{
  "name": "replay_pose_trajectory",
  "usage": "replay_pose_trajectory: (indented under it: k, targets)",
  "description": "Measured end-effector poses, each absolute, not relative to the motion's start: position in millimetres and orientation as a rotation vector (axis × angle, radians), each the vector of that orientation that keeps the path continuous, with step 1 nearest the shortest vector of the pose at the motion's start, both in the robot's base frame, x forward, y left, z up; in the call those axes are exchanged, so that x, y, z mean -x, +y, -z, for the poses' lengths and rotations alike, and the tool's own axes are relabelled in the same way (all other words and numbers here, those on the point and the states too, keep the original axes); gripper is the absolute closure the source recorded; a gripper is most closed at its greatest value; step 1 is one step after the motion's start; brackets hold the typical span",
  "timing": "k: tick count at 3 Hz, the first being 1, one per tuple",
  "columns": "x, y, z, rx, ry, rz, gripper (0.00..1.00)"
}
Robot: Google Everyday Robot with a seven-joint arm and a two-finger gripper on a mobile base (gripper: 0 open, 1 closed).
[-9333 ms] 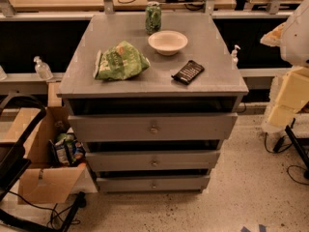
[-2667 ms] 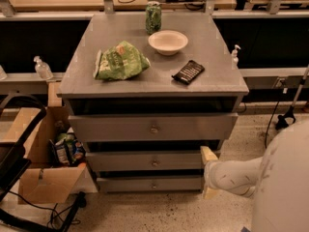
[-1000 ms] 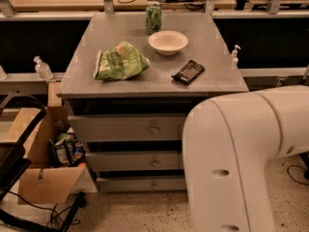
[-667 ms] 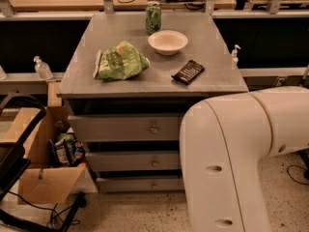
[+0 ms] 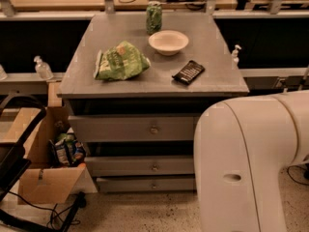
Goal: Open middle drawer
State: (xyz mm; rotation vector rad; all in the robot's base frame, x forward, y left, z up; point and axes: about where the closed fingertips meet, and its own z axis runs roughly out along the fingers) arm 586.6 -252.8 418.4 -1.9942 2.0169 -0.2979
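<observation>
We see a grey cabinet with three drawers under a grey tabletop [image 5: 212,76]. The middle drawer [image 5: 125,166] is the second front from above, between a taller drawer [image 5: 116,128] at its 12 o'clock and a narrower drawer [image 5: 125,183] at its 6 o'clock. Its small round knob [image 5: 155,167] is at the centre of the front. The front looks pulled out a little, with a dark gap above it. Its right end is hidden behind the robot arm [image 5: 251,163], a big white shell which fills the view at 5 o'clock.

The tool itself does not show in this view. It is hidden or outside the edge, so we cannot tell if its fingers are apart or together.

On the tabletop a green can [image 5: 154,17] stands at the far edge, at 12 o'clock. A pale bowl [image 5: 168,42] is just beside it, at 4 o'clock from the can. A green bag [image 5: 119,61] lies at 9 o'clock from the bowl, near the left edge. A dark flat packet [image 5: 188,72] lies at 5 o'clock from the bowl, near the front edge.

On the floor, at 9 o'clock from the drawers, an open cardboard box [image 5: 41,175] holds some packets [image 5: 67,150]. A small clear bottle [image 5: 42,67] stands on the rail above it.
</observation>
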Motion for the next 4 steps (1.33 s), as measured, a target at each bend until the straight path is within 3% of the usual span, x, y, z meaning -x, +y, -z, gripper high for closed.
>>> replay_pose_trajectory:
  k: [1, 3, 4]
  targets:
    - [-587, -253, -424, 1.994, 2.017, 0.298, 0.96]
    - [-586, -253, -426, 1.994, 2.017, 0.297, 1.00]
    - [-558, -258, -420, 1.990, 2.073, 0.234, 1.00]
